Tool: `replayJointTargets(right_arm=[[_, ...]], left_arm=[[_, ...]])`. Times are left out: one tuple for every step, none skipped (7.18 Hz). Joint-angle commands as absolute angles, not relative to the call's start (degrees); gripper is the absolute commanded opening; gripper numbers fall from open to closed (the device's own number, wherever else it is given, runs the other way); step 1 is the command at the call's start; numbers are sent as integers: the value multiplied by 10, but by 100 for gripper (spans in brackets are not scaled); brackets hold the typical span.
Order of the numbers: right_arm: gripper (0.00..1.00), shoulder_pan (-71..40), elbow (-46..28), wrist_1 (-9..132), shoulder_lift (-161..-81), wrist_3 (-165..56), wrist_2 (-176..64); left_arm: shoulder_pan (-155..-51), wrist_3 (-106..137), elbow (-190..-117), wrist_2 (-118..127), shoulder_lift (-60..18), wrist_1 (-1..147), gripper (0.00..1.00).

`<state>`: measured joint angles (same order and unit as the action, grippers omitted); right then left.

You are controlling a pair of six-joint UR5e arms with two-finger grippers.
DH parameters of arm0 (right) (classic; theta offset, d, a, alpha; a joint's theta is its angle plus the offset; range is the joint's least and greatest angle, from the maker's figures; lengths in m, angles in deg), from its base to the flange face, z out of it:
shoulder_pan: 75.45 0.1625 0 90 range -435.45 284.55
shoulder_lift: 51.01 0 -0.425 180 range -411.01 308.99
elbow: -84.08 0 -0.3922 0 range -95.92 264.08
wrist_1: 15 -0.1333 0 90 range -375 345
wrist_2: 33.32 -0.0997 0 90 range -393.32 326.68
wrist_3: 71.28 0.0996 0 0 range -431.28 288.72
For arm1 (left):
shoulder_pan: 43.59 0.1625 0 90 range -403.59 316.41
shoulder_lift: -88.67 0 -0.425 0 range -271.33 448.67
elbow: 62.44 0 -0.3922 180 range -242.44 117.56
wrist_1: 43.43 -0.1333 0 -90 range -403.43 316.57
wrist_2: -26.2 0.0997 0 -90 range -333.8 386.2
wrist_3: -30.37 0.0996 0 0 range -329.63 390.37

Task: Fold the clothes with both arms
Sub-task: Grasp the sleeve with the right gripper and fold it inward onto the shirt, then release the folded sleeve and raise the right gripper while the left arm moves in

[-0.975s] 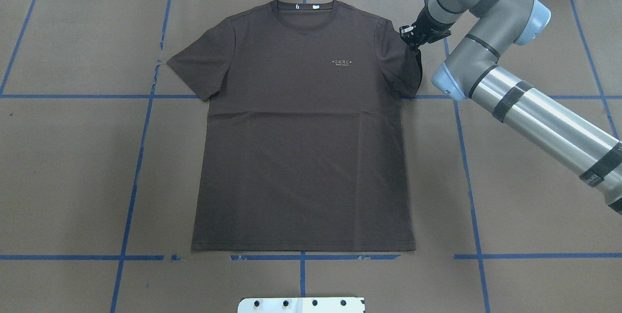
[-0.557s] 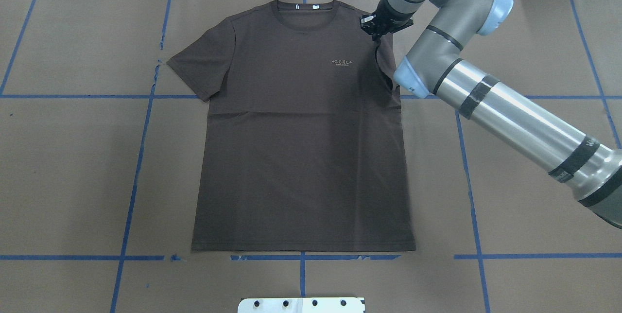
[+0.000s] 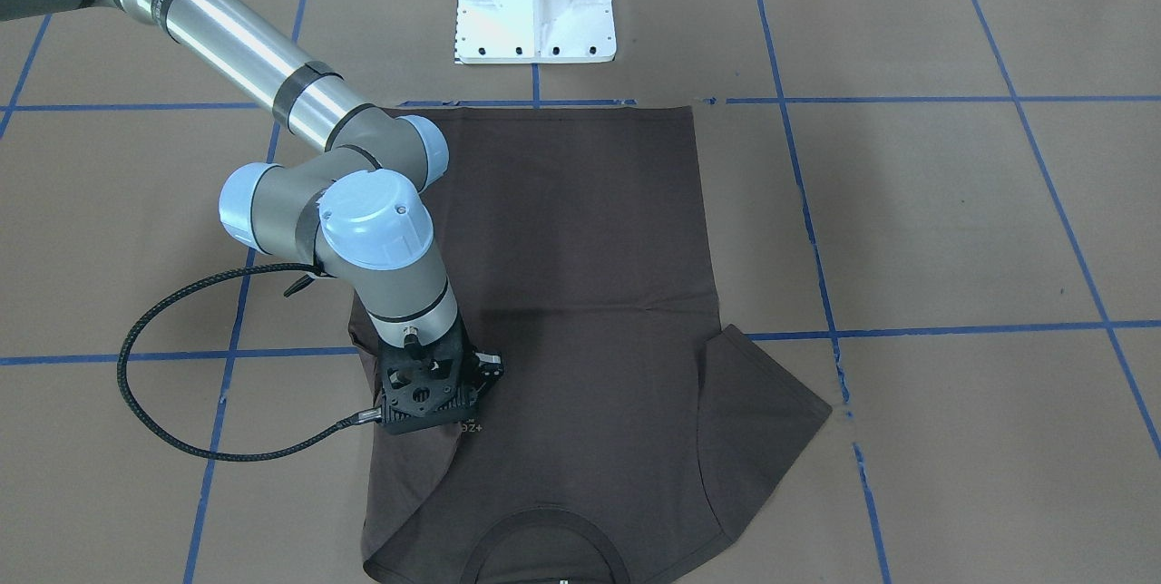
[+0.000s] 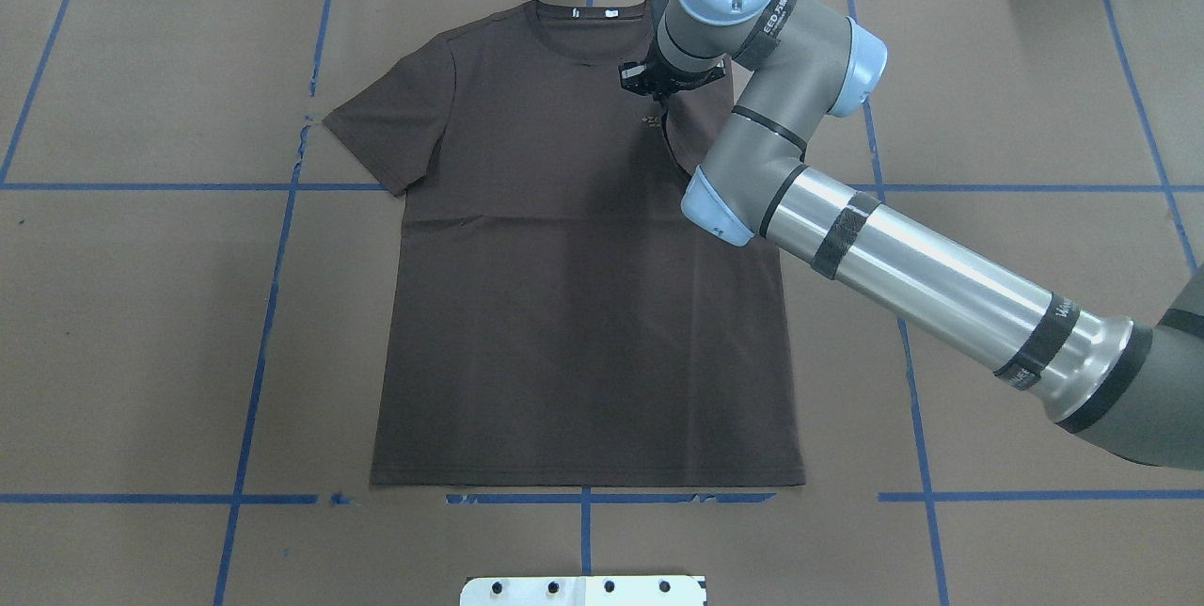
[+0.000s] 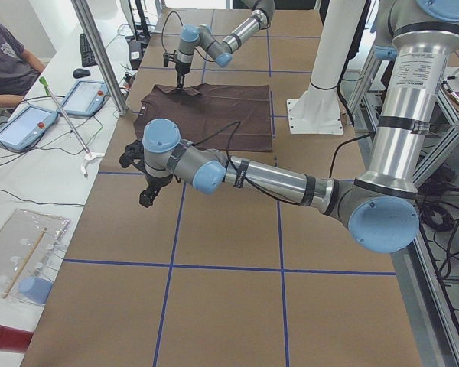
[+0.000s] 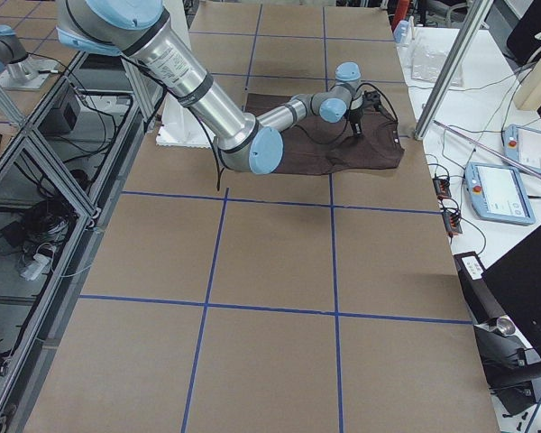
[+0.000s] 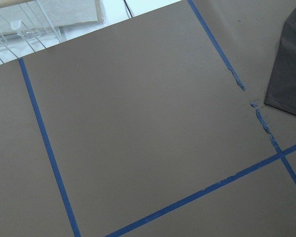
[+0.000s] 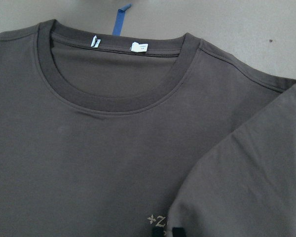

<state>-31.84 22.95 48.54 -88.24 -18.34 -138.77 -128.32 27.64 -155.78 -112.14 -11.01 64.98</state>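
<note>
You've got the right hand (image 8: 168, 232) clamped on the sleeve (image 8: 246, 187), now pulled in over the chest lettering (image 8: 158, 218); fold nearly laid

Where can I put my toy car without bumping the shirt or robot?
Free: the brown paper left of the T-shirt, and the strip between its hem and the white plate. Crowded: near the collar, where the right hand holds the sleeve.

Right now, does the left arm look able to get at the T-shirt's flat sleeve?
Probably yes. The left hand hangs over bare paper beside the T-shirt; its flat sleeve lies uncovered, with nothing between. The right hand holds the opposite sleeve.
</note>
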Motion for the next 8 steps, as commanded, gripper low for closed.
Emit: replayJointTargets(right_arm=[[100, -319, 228, 485, -884, -178, -1386], [100, -314, 221, 492, -884, -154, -1413], [100, -296, 196, 539, -895, -141, -1484], [100, -278, 121, 650, -921, -141, -1515], [100, -268, 7, 750, -981, -148, -1517], [100, -252, -73, 782, -1042, -156, -1527], [100, -247, -106, 782, -1075, -162, -1541], [100, -245, -134, 779, -1105, -169, -1543]], left_arm=[[-1282, 277, -1544, -1121, -113, 653, 100], [-1281, 208, -1526, -1121, -141, 656, 100], [-1246, 131, -1530, -1120, -159, 688, 100], [-1203, 18, -1524, -1114, -167, 743, 100], [-1161, -72, -1524, -1099, -183, 780, 100], [-1113, -146, -1525, -1032, -201, 793, 100], [-1062, -212, -1527, -953, -219, 794, 100], [-1009, -259, -1518, -877, -238, 795, 100]])
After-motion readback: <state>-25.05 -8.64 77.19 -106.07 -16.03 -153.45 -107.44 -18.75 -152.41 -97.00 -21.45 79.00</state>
